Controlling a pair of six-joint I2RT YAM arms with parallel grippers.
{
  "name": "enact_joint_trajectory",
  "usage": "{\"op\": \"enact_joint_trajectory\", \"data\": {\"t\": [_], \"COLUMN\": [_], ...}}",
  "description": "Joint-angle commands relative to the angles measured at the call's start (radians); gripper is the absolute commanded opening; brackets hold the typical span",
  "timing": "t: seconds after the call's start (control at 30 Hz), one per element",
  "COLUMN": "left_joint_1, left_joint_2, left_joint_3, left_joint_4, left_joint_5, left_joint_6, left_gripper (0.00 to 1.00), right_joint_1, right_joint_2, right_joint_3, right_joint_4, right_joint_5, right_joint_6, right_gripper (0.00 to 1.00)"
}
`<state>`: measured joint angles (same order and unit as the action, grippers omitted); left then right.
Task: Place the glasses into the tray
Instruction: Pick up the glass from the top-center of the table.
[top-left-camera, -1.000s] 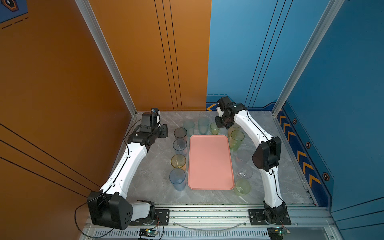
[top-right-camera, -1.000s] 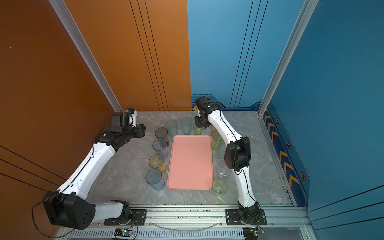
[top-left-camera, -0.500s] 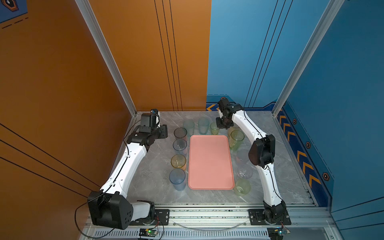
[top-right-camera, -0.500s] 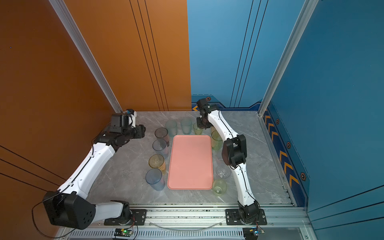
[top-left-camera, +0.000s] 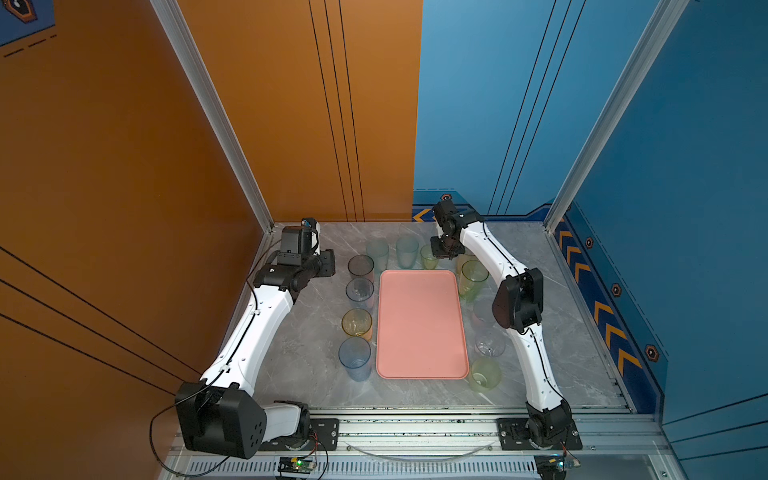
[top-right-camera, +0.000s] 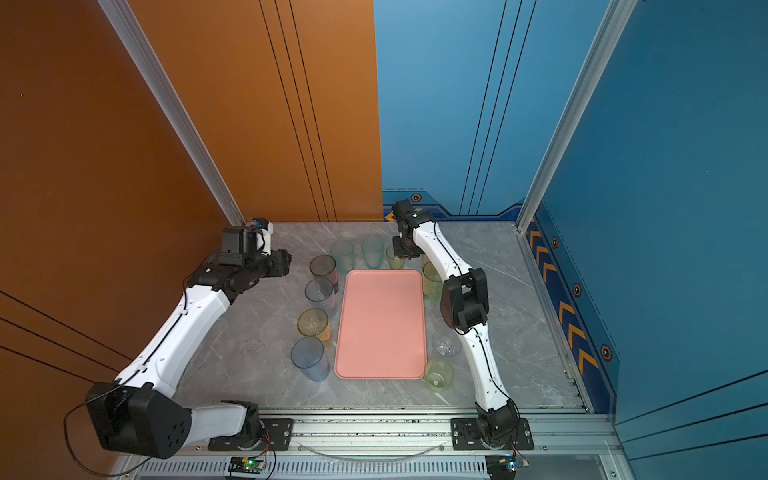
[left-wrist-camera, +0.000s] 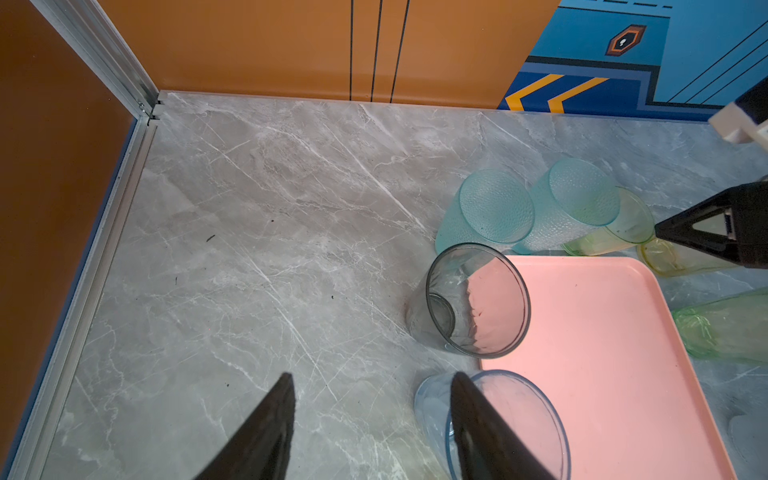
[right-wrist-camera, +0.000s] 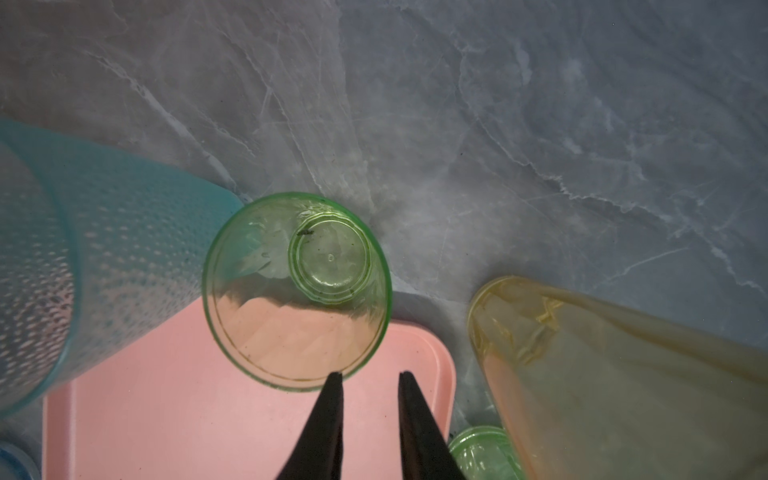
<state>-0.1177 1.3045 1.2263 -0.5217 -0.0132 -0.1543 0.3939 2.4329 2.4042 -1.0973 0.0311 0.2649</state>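
1. The left arm (top-left-camera: 270, 307) reached along the left side of the desk (top-left-camera: 299, 357). Its jaws stood fairly wide apart, empty, above bare desk near the far left corner.
2. Four glasses stood upright on the desk in a column just left of the tray, from far to near: a grey glass (top-left-camera: 360, 266), a pale blue glass (top-left-camera: 359, 289), an amber glass (top-left-camera: 356, 322) and a blue glass (top-left-camera: 354, 357).
3. The tray (top-left-camera: 422, 324) lay flat at the desk's middle. Beyond its far edge stood a teal glass (top-left-camera: 377, 253), a second teal glass (top-left-camera: 406, 251) and a small green glass (top-left-camera: 428, 257).
4. The right arm (top-left-camera: 490, 249) bent down over the small green glass. Its jaws were narrow, with only a slim gap between them. One fingertip (right-wrist-camera: 334, 386) sat at that glass's rim; whether it touched, I cannot tell.
5. Right of the tray stood a yellow glass (right-wrist-camera: 582, 353), a tall green glass (top-left-camera: 473, 278), a pinkish glass (top-left-camera: 482, 313) partly hidden by the arm, a clear glass (top-left-camera: 489, 345) and a pale green glass (top-left-camera: 484, 374).
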Motion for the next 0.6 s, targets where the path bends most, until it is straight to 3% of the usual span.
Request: {"op": "enact_joint_trajectory", "data": {"t": [0.0, 0.57], "left_joint_1": [0.009, 0.016], "left_joint_2": [0.01, 0.016], "left_joint_3": [-0.007, -0.007], "left_joint_4": [-0.011, -0.011], "left_joint_5": [0.017, 0.022], "left_joint_6": [0.019, 0.03], "left_gripper": [0.61, 0.61], "right_joint_1": [-0.006, -0.015], "right_joint_2": [0.023, 0.085], "right_joint_3": [0.044, 0.106], "right_joint_4": [-0.032, -0.029], "right_joint_5": [0.027, 0.023], "right_joint_6": [0.02, 0.041], "right_gripper": [0.23, 0.23]}}
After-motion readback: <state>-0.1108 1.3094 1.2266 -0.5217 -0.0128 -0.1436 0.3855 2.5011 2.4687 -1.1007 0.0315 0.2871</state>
